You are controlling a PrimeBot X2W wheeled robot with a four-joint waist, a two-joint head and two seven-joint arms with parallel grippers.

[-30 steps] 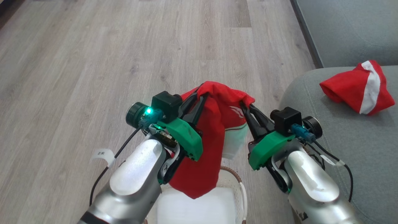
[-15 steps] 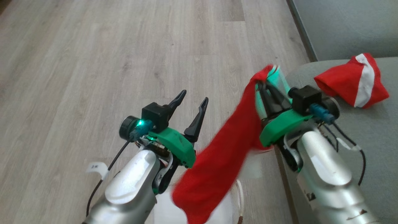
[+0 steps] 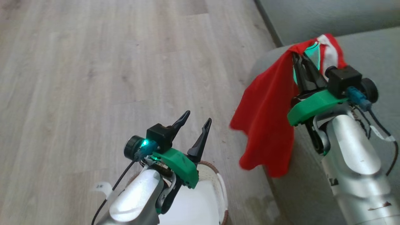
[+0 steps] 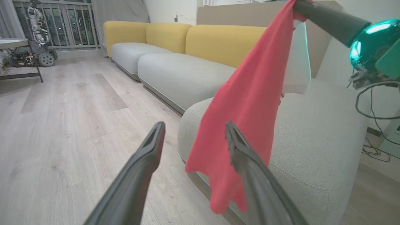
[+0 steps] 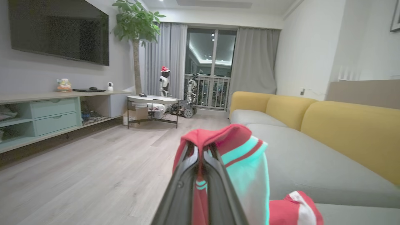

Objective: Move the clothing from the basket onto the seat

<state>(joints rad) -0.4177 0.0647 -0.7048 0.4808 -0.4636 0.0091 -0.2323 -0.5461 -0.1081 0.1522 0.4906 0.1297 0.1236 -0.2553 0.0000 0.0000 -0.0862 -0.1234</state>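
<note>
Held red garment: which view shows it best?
Left wrist view: the held garment hangs nearly whole, from grip to hem. Head view hides part behind the right gripper. Right wrist view catches the pinched top.

Bright even light, slight blur

— Underfoot?
— Pale wood-plank floor (image 3: pixel 93 62), carrying the cream basket (image 3: pixel 220 184) near the sofa.
— And higher up?
— Grey-green seat (image 3: pixel 382 50), rounded at the corner, bearing one crumpled red garment (image 5: pixel 293 209) with a white stripe.
</note>
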